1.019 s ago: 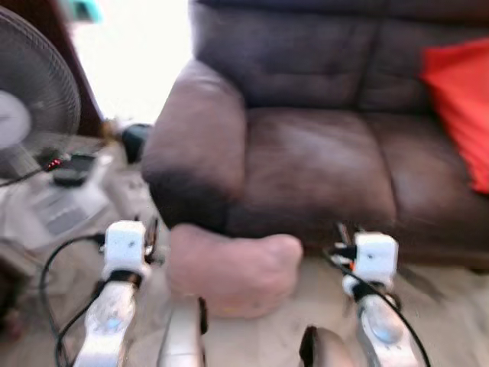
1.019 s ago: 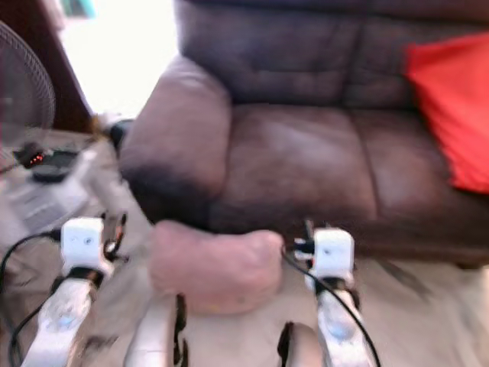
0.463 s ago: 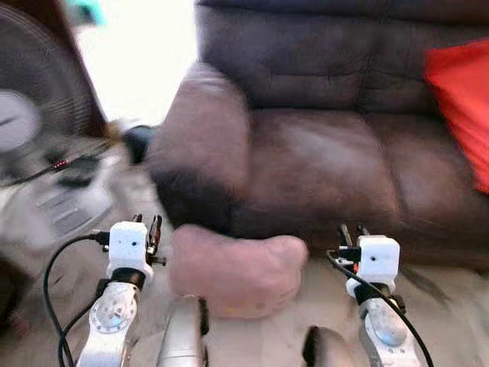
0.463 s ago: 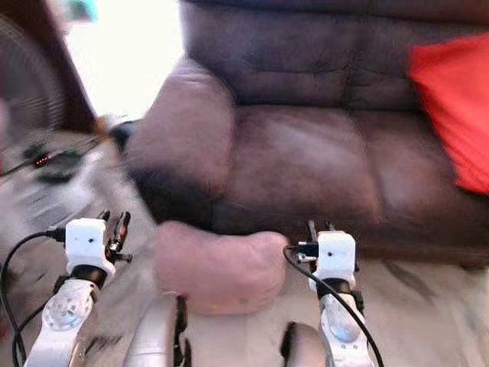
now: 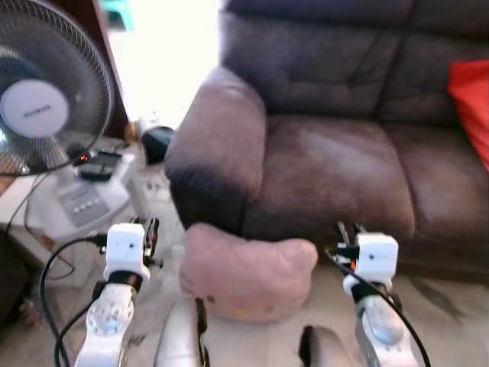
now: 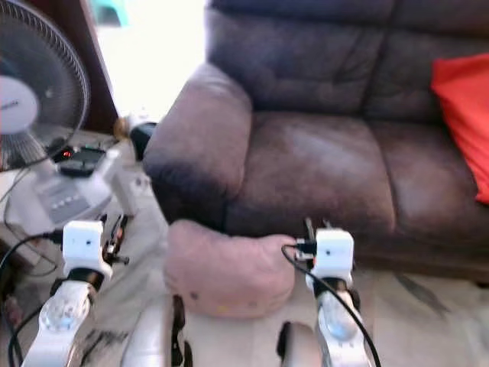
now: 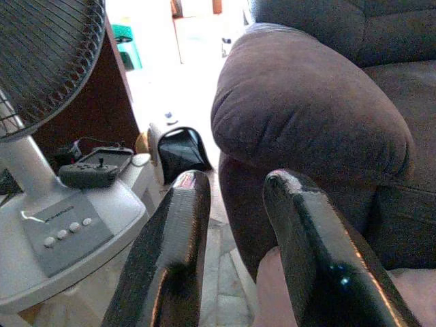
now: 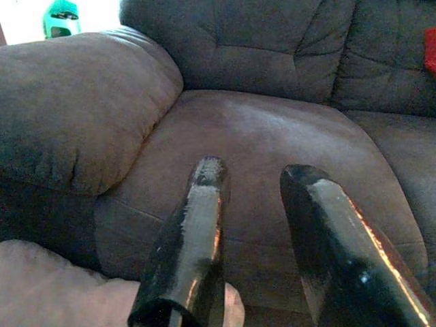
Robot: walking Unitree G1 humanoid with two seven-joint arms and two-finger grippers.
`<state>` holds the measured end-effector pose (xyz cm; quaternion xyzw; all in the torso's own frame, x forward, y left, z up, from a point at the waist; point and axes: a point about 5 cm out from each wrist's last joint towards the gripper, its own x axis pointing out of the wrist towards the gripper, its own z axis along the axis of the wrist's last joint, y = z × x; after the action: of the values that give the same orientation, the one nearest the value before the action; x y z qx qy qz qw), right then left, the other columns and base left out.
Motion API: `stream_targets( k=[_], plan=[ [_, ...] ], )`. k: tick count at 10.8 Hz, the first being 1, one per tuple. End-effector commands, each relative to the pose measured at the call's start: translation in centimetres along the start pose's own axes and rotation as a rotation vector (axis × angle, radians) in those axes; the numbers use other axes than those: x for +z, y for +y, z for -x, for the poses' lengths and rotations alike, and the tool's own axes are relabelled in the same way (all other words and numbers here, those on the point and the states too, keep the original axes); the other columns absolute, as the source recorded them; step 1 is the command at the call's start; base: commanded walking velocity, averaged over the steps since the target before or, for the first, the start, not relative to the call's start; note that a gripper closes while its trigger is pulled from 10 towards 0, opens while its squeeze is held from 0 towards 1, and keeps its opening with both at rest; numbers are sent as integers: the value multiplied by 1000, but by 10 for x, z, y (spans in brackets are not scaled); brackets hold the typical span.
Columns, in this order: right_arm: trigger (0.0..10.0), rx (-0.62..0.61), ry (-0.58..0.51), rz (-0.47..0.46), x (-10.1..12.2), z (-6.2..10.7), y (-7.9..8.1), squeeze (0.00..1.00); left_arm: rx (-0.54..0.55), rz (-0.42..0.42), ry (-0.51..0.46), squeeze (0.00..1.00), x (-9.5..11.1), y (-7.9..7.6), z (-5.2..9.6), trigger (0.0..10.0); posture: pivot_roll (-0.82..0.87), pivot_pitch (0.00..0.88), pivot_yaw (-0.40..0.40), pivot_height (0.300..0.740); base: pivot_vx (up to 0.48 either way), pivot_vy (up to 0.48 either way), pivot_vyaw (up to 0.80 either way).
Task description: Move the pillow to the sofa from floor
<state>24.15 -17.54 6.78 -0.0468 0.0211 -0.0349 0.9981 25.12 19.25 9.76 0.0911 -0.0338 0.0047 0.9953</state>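
A pink pillow lies on the floor, pressed against the front of the brown sofa below its left armrest. My left gripper is held just left of the pillow, and its wrist view shows it open with nothing between the fingers. My right gripper is by the pillow's right end, close to the sofa's seat front. It is open too, facing the seat cushion, with the pillow's edge low beside it.
A standing fan with a white base is close on the left, with a black controller on the base and cables on the floor. A dark bag lies beside the armrest. A red cushion rests on the sofa's right.
The camera has shifted, so the sofa, pillow and fan sit further right in the picture and look sharper. Both grippers keep their places on either side of the pillow.
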Motion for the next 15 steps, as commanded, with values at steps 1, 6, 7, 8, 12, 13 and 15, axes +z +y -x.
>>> stream_targets(
  k=[1, 6, 7, 8, 12, 13, 15],
  plan=[
    [10000, -18, 8, -4, -1, -1, -3, 0, -9, -14, 10, 0, -1, 0, 1, 10000, 82, 65, -36, 600, 0, 0, 0],
    [10000, -23, 4, -10, -1, -2, -4, 0, -9, -14, 17, 0, -2, 0, 1, 10000, 85, 67, -38, 575, 0, 0, 0],
    [10000, -24, 7, -16, -1, -2, -4, 0, -8, -14, 17, 0, -2, 0, 1, 10000, 86, 68, -38, 575, 0, 0, 0],
    [10000, -21, 7, -24, -1, -2, -3, 0, -8, -14, 16, 0, -1, 0, 1, 10000, 85, 68, -37, 565, 0, 0, 0],
    [10000, -6, -9, -24, 1, -2, -1, 0, -11, -13, 17, 0, -2, 0, 1, 10000, 87, 69, -37, 506, 0, 0, 0],
    [10000, 4, -3, -15, 0, -2, -1, 0, -11, -13, 17, 0, -2, 0, 1, 10000, 86, 68, -37, 506, 0, 0, 0],
    [10000, 5, -3, -20, 0, -2, 0, 0, -13, -10, 17, 0, -1, 0, 0, 10000, 86, 66, -35, 506, 0, 0, 0]
  ],
)
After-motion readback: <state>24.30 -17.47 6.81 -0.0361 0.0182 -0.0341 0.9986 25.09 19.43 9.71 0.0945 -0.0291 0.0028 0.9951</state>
